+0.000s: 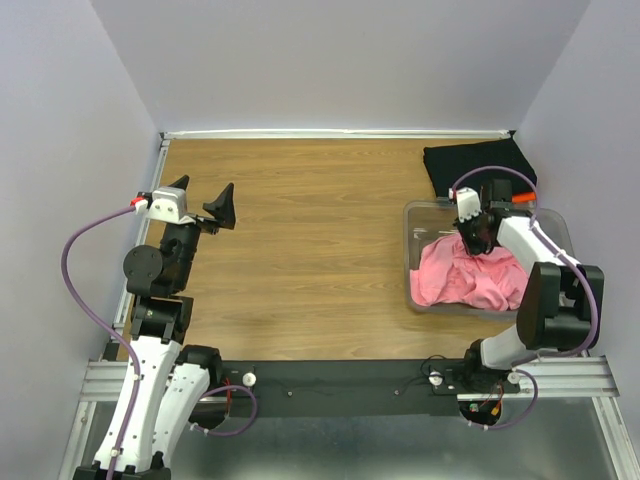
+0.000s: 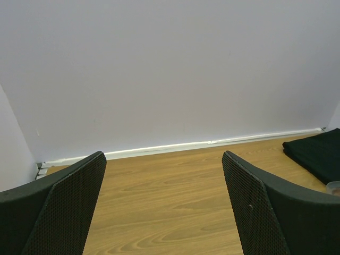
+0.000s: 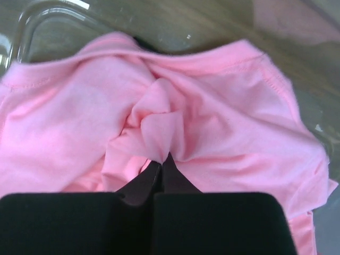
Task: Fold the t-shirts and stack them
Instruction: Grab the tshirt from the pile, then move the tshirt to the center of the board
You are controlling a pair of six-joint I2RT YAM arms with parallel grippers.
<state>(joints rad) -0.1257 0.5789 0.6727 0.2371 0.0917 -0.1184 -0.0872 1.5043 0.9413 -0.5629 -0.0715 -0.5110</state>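
Observation:
A crumpled pink t-shirt [image 1: 468, 275] lies in the clear plastic bin [image 1: 415, 215] at the right. My right gripper [image 1: 474, 238] is down in the bin, shut on a pinched fold of the pink t-shirt [image 3: 159, 125], its jaws [image 3: 162, 162] pressed together. A folded black t-shirt [image 1: 475, 163] lies flat behind the bin at the far right corner; it also shows in the left wrist view [image 2: 316, 151]. My left gripper [image 1: 205, 200] is open and empty, held above the table's left side, its fingers [image 2: 69, 207] wide apart. An orange shirt is not in view.
The wooden table [image 1: 300, 240] is walled on three sides by pale walls. The bin stands near the right wall. A black rail [image 1: 340, 380] with the arm bases runs along the near edge.

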